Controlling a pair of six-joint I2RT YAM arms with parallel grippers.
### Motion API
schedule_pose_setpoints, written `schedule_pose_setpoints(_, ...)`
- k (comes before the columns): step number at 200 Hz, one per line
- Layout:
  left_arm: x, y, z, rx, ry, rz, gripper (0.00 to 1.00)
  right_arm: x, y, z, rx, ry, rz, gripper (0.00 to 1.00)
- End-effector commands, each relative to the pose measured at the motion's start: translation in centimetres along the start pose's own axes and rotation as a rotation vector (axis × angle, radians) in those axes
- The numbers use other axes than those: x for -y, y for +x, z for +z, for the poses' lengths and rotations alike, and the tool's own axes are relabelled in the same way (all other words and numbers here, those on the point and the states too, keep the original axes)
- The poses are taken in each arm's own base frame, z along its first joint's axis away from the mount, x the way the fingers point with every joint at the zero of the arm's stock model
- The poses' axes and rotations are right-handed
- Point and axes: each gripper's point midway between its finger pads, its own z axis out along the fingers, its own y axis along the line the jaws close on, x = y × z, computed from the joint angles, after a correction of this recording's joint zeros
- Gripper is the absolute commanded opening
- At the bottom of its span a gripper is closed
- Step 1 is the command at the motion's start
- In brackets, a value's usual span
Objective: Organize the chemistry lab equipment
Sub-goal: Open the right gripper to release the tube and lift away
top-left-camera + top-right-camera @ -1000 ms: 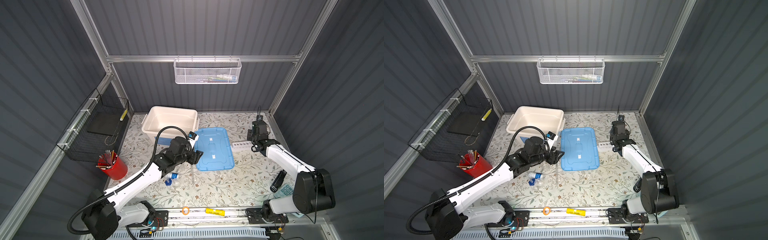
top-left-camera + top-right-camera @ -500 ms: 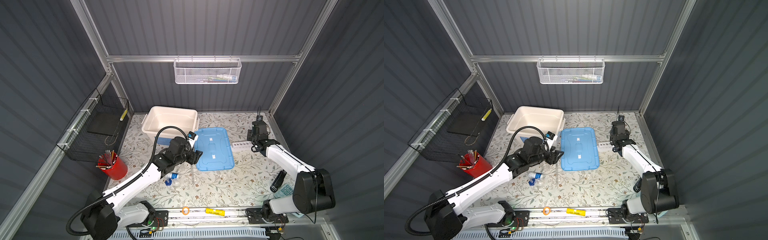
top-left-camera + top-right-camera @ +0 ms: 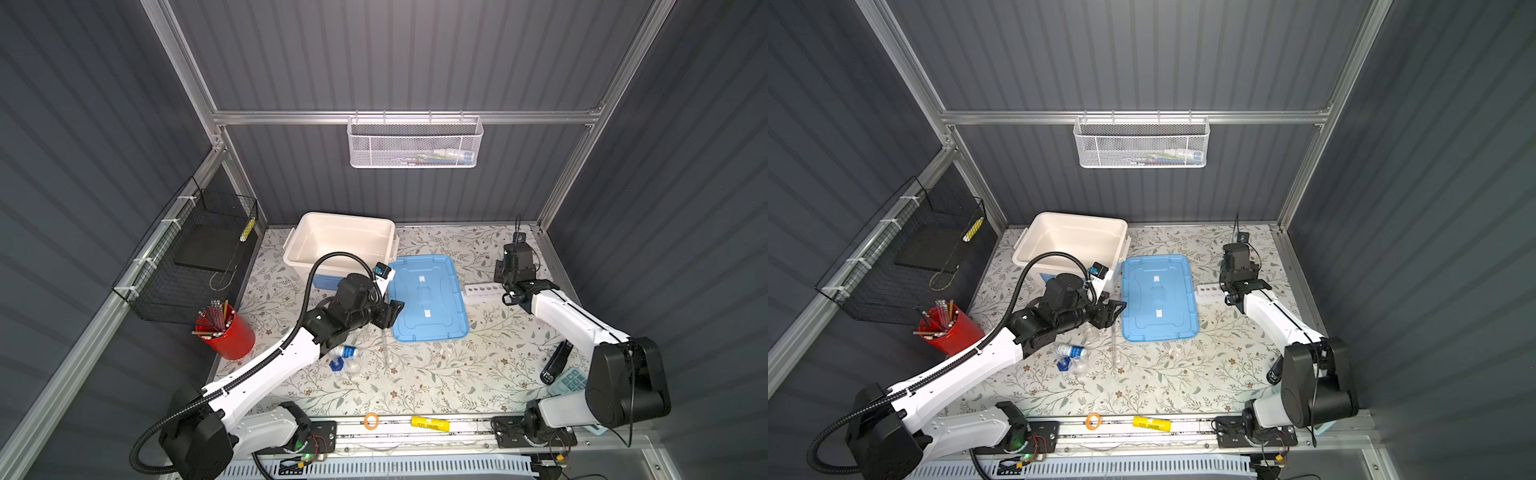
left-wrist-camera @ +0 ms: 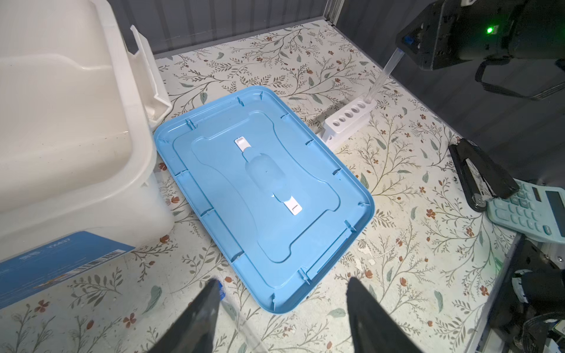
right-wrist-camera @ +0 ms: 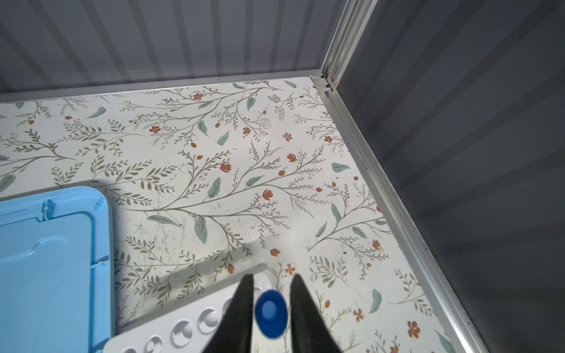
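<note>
Floral desk (image 3: pixel 436 374) spans the frame. Left tool (image 3: pixel 394 316), centre, gapes empty. Right of centre, right tool (image 5: pixel 272 276) straddles the blue-capped long tube (image 5: pixel 271 313), tilted in the end hole of the white holed rack (image 3: pixel 480 289); grip unclear.

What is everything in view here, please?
bin: one, white, back left.
lid: one, blue, beside bin.
rack: one, white, right of lid.
capped tube: one, clear, blue cap, tip at rack's end hole.
loose tube: one, clear, before lid.
bottle: one, white, lying front left.
cup: one, red, left edge.
calculator: one, pale blue, front right.
wire basket: one, black, left wall.
mesh basket: one, white, back wall.
left fingers: two, black, open by loose tube.
right fingers: two, black, flanking capped tube's cap.
</note>
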Motion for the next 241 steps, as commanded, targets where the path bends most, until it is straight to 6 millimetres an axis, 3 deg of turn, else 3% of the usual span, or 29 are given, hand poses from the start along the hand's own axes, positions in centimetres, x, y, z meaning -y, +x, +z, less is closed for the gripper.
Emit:
schedule_pose_setpoints(1, -0.4, -0.2, -0.6, 0.006, -0.016, 0.02, 0.66, 0.1, 0.2, 0.0, 0.001, 0.009, 0.008, 0.3)
schedule_pose_setpoints(67, -0.4, -0.4, -0.8, 0.009, -0.023, 0.024, 0.67, -0.2, -1.8, -1.7, 0.02, -0.034, 0.009, 0.43)
schedule_pose_setpoints(120, -0.7, -0.1, -0.3, -0.019, -0.039, -0.022, 0.68, 0.4, -5.4, -5.7, 0.054, -0.095, 0.0, 0.59)
schedule_pose_setpoints(149, -1.0, 0.7, 0.1, -0.054, -0.051, -0.069, 0.69, 0.7, -7.4, -8.2, 0.085, -0.138, 0.012, 0.62)
schedule_pose_setpoints(174, -1.5, 2.3, 1.1, -0.1, -0.075, -0.207, 0.7, 0.2, -8.6, -10.0, 0.105, -0.198, 0.02, 0.63)
schedule_pose_setpoints(204, -1.2, 3.6, 1.8, -0.123, -0.059, -0.336, 0.7, -0.8, -8.5, -11.0, 0.086, -0.258, 0.009, 0.64)
schedule_pose_setpoints(241, -1.3, 5.2, 2.4, -0.193, -0.094, -0.37, 0.68, -1.6, -8.2, -11.0, 0.075, -0.286, 0.002, 0.64)
